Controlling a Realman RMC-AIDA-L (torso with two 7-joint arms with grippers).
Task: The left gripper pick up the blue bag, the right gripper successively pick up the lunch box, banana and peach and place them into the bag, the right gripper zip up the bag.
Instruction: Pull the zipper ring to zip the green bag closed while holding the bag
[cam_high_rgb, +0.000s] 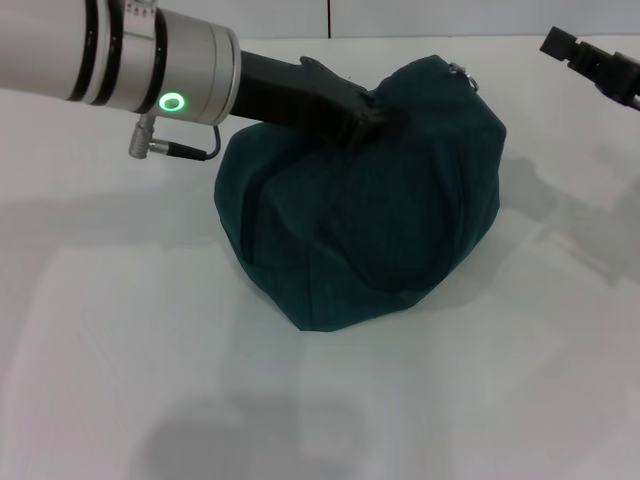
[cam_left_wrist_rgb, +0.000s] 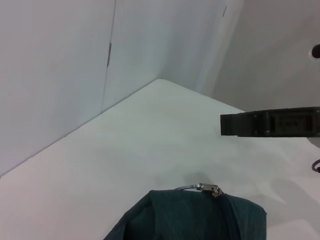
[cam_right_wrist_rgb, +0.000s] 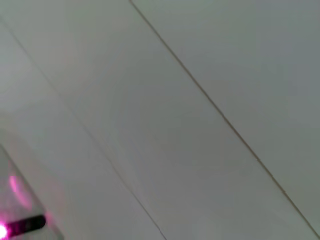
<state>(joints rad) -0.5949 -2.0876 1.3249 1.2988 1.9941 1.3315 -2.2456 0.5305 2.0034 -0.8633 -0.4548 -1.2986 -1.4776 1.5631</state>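
Note:
The blue bag (cam_high_rgb: 370, 215) sits bulging on the white table, a dark teal mound with its zip drawn along the top. The silver ring pull (cam_high_rgb: 461, 73) lies at the bag's far right end and also shows in the left wrist view (cam_left_wrist_rgb: 200, 188). My left gripper (cam_high_rgb: 368, 116) reaches in from the left and is shut on the fabric at the bag's top. My right gripper (cam_high_rgb: 558, 42) hangs at the far right, apart from the bag and above the table; it shows as a black bar (cam_left_wrist_rgb: 227, 124) in the left wrist view. The lunch box, banana and peach are out of view.
White table (cam_high_rgb: 150, 330) all around the bag, with white walls (cam_left_wrist_rgb: 60, 65) meeting at a corner behind it. The right wrist view shows only white panels and a pink-lit part (cam_right_wrist_rgb: 20, 225) at one edge.

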